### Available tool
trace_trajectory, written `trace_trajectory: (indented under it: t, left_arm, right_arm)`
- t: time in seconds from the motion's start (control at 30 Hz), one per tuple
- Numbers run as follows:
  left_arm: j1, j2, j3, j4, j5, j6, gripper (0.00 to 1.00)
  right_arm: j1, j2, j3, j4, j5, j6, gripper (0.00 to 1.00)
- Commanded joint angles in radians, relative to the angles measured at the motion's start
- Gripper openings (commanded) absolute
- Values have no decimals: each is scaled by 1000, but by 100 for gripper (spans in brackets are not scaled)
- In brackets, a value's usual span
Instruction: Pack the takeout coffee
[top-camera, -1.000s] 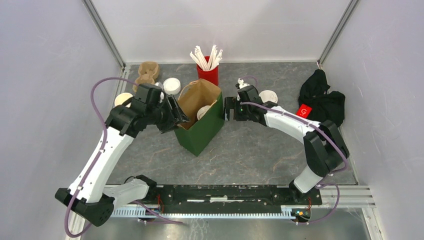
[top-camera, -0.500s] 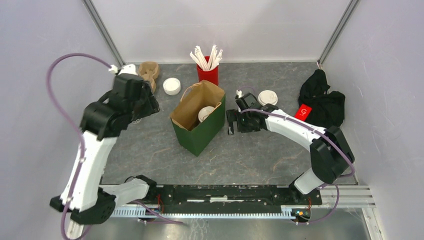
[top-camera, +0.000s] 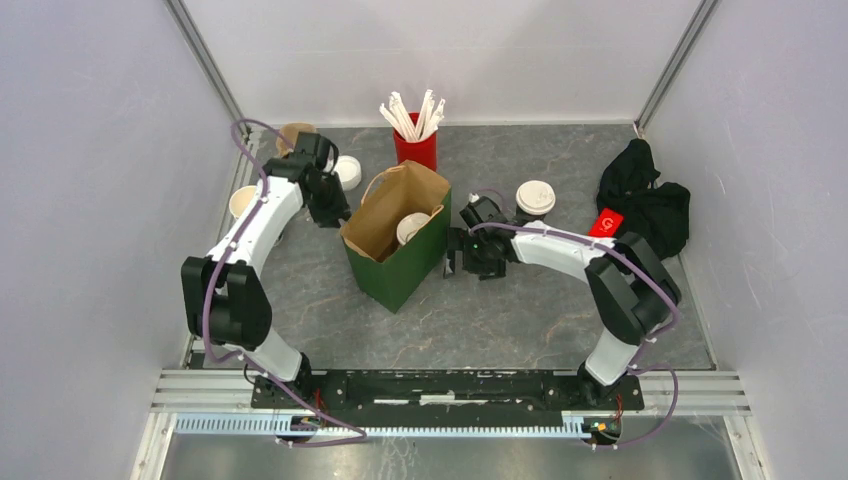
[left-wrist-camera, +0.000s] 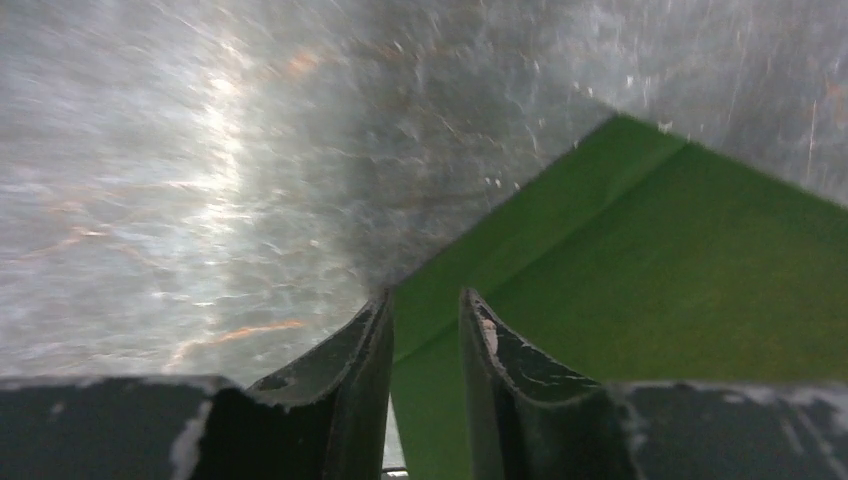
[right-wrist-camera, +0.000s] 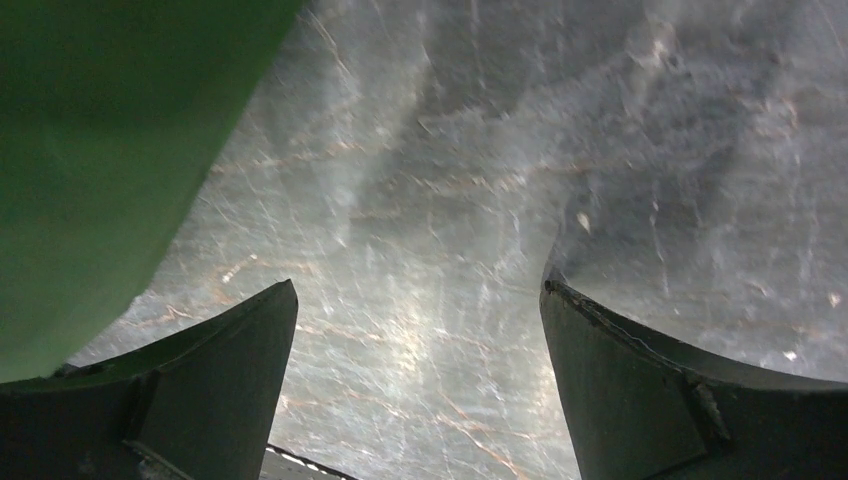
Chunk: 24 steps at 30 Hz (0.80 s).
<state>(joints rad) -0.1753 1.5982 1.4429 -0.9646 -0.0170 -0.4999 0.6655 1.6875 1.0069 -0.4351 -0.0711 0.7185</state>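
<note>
Left pincer (left-wrist-camera: 425, 300): my jaws narrowly apart, empty; green paper bag (left-wrist-camera: 650, 300) just ahead.
Right pincer (right-wrist-camera: 420, 285): my jaws wide, empty; bag at left.

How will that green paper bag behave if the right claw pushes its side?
The green bag looks like thin paper with a creased open mouth, so its wall would probably buckle inward. Only one white-lidded cup shows inside, so it is likely light and may slide or tip.
</note>
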Motion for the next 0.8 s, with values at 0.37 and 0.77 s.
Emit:
trace_trajectory:
  t: [0.37, 0.77]
  left_arm:
    - [-147, -200, -485, 243, 241, -219, 39]
    - [-122, -419, -657, 326, 261, -341, 36]
  right_arm:
    - [-63, 155, 337, -67, 120, -213, 98]
    - [-70, 164, 389, -74, 1, -397, 98]
